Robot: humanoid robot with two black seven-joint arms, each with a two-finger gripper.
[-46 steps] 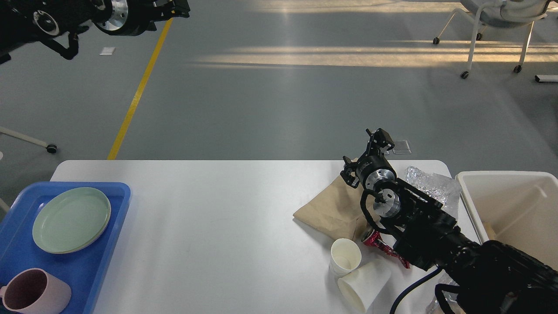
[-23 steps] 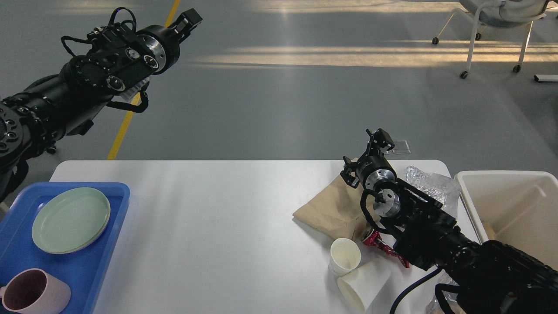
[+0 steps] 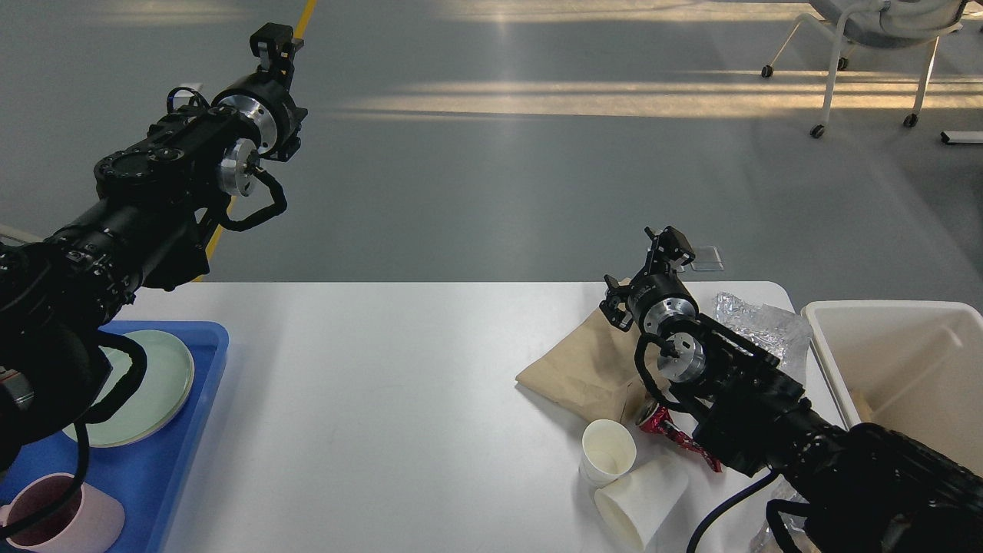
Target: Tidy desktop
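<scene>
The white desktop (image 3: 399,399) fills the lower part of the head view. At its right lie a brown paper bag (image 3: 584,361), crumpled clear plastic wrap (image 3: 764,322), a crushed red can (image 3: 676,436), an upright paper cup (image 3: 609,453) and a paper cup on its side (image 3: 641,503). My right gripper (image 3: 666,244) is raised over the bag's far edge, near the table's far side, with nothing seen in it. My left gripper (image 3: 270,42) is high up at the left, seen against the floor beyond the table's far edge. The right one is open; the left is too dark and small to tell open from shut.
A blue tray (image 3: 192,461) at the left holds a pale green plate (image 3: 165,380) and a pink mug (image 3: 84,522), partly hidden by my left arm. A cream-white bin (image 3: 891,315) stands at the right. A chair (image 3: 868,46) is far back right.
My left arm has swung down and inward from the top left corner, and now crosses over the blue tray with its gripper pointing away. The right arm and the table's things have not moved.
</scene>
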